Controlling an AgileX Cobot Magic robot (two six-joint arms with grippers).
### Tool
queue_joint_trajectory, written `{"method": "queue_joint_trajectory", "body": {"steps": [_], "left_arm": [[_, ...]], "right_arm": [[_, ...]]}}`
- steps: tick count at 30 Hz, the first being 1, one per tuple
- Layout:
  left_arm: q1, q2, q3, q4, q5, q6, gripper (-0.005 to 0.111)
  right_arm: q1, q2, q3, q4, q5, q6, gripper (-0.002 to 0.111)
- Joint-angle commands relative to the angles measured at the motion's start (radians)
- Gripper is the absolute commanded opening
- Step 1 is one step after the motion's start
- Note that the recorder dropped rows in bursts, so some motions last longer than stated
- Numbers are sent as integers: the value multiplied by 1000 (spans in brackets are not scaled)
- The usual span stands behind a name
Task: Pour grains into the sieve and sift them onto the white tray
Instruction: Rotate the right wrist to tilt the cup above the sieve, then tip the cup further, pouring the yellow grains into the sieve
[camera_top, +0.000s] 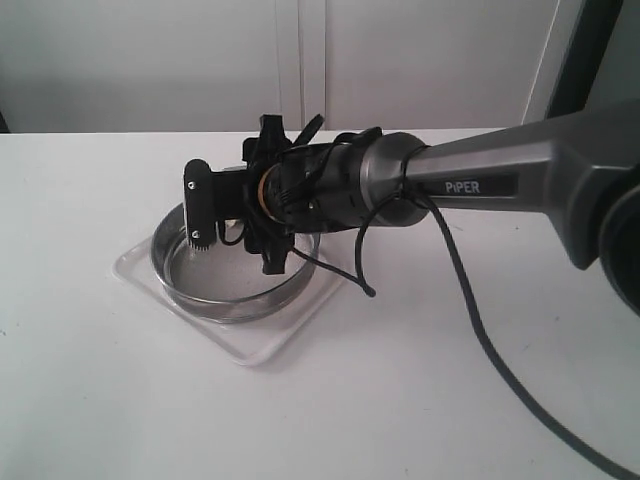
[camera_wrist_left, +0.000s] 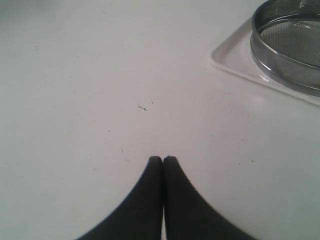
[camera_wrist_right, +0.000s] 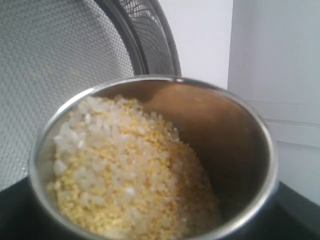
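Observation:
The sieve (camera_top: 228, 303), wide and steel-rimmed, sits on the white tray (camera_top: 252, 347) left of the table's middle. My right gripper (camera_top: 205, 225) reaches across over the sieve's far rim, shut on a small steel cup (camera_wrist_right: 252, 122). The cup is tipped toward the sieve's mesh (camera_wrist_right: 50, 60). Yellow and whitish grains (camera_wrist_right: 125, 170) are heaped against the cup's lower lip, still inside it. The mesh I can see holds no grains. My left gripper (camera_wrist_left: 163, 159) is shut and empty over bare table, with the sieve (camera_wrist_left: 285, 55) and tray (camera_wrist_left: 230, 57) a little way off. In the exterior view the cup is hidden behind the gripper.
The right arm (camera_top: 480, 185) stretches in from the right, and its black cable (camera_top: 480, 330) trails down over the table. A white wall (camera_top: 300, 60) stands close behind the table's far edge.

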Motion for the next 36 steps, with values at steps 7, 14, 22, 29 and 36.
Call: {"method": "queue_joint_trajectory", "body": {"steps": [7, 14, 22, 29, 36], "left_arm": [[-3, -4, 4, -6, 0, -3, 0], [-3, -4, 4, -6, 0, -3, 0], [-3, -4, 4, -6, 0, -3, 0], [-3, -4, 4, -6, 0, -3, 0], [-3, -4, 4, -6, 0, -3, 0]], "right_arm": [[2, 31, -20, -209, 39, 81, 0], [3, 49, -20, -309, 42, 81, 0], [8, 55, -20, -436, 74, 81, 0], [11, 55, -20, -504, 105, 81, 0], [15, 55, -27, -504, 125, 64, 0]]}}
